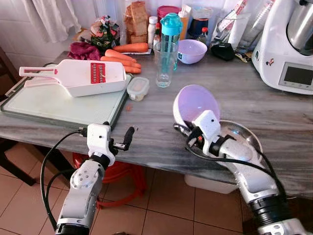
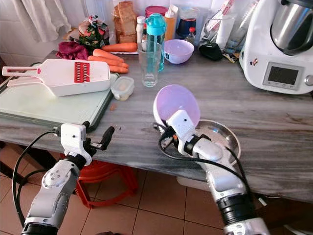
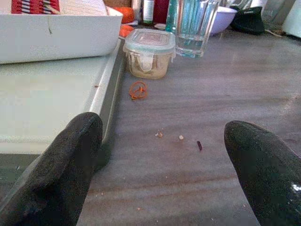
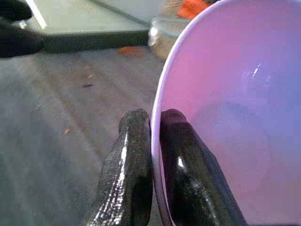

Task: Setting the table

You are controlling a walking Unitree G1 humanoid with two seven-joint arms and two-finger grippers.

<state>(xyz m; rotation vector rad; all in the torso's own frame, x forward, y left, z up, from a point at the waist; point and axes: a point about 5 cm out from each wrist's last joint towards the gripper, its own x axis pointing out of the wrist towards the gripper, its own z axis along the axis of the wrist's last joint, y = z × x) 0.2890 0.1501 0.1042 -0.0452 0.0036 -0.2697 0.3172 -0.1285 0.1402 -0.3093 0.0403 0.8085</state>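
My right gripper (image 4: 154,136) is shut on the rim of a lilac plastic bowl (image 1: 196,105), holding it tipped on edge just above the grey marble table (image 1: 230,93). One finger sits inside the bowl, one outside. In front of it and to the right on the table rests a shiny steel plate (image 1: 241,133). A second lilac bowl (image 1: 191,50) stands at the back beside a clear drinking glass (image 1: 164,63). My left gripper (image 1: 121,139) hovers open at the table's front edge, next to the cutting board (image 1: 58,108), with nothing between its fingers (image 3: 61,174).
A white mandoline slicer (image 1: 80,76) lies on the board. A small lidded tub (image 1: 138,88), carrots (image 1: 122,58), a teal bottle (image 1: 171,29) and jars crowd the back. A white kitchen machine (image 1: 288,44) stands at the far right. A red stool (image 1: 120,174) is under the table.
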